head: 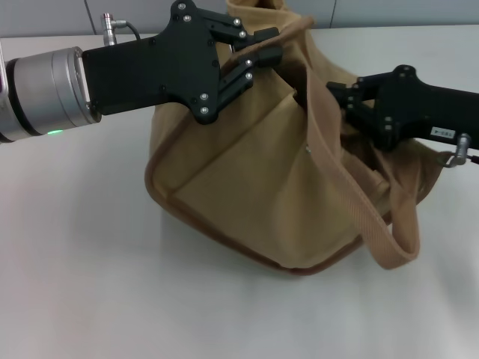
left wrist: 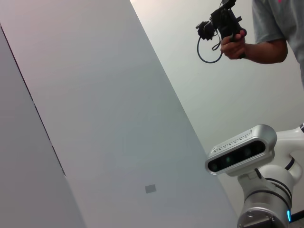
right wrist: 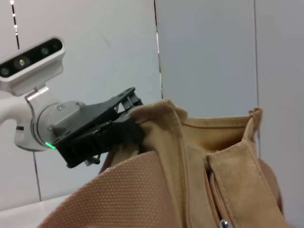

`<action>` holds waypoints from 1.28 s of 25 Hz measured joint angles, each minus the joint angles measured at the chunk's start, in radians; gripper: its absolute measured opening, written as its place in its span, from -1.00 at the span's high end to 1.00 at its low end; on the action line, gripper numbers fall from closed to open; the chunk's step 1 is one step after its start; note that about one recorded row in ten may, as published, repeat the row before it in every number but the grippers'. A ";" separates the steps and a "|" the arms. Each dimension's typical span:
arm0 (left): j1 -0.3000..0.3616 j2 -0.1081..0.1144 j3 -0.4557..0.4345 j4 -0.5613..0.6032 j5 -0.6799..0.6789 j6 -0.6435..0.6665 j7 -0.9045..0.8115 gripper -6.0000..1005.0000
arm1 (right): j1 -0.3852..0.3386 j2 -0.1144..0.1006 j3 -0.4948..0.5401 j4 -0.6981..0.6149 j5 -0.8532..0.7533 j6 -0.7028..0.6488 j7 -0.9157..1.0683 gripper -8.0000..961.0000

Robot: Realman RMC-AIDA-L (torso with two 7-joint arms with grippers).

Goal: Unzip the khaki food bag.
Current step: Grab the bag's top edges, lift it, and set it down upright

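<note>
Left pincer (head: 263, 51) clamped on khaki food bag (head: 254, 179)

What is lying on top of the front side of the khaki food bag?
A wide strap handle hangs over the front of the khaki food bag. It covers part of that side. The left gripper pinches the bag's top edge; the right gripper reaches behind the strap.

The black left gripper (head: 271, 51) is reaching in level, fingers pinched together (green wrist light glowing), facing the black right gripper (head: 338, 96).
</note>
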 joint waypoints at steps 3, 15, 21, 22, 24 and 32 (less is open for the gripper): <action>0.001 0.000 0.000 -0.001 0.000 0.000 0.003 0.81 | -0.006 0.000 0.016 0.009 0.003 -0.010 -0.009 0.82; 0.003 0.000 0.005 -0.004 0.000 -0.001 0.012 0.82 | -0.011 -0.001 0.040 0.018 0.007 -0.030 -0.031 0.93; 0.003 0.000 0.006 -0.004 0.000 -0.001 0.012 0.82 | -0.006 0.000 0.038 0.017 0.004 -0.013 -0.043 0.85; 0.003 0.000 0.006 -0.004 0.000 -0.001 0.012 0.82 | -0.006 0.000 0.038 0.017 0.004 -0.013 -0.043 0.75; 0.002 0.000 0.006 -0.005 0.000 -0.002 0.012 0.82 | -0.002 -0.002 0.035 0.017 0.000 -0.012 -0.047 0.55; -0.001 0.000 0.006 -0.006 0.000 -0.002 0.012 0.82 | 0.015 -0.001 -0.008 0.009 -0.030 0.036 -0.047 -0.06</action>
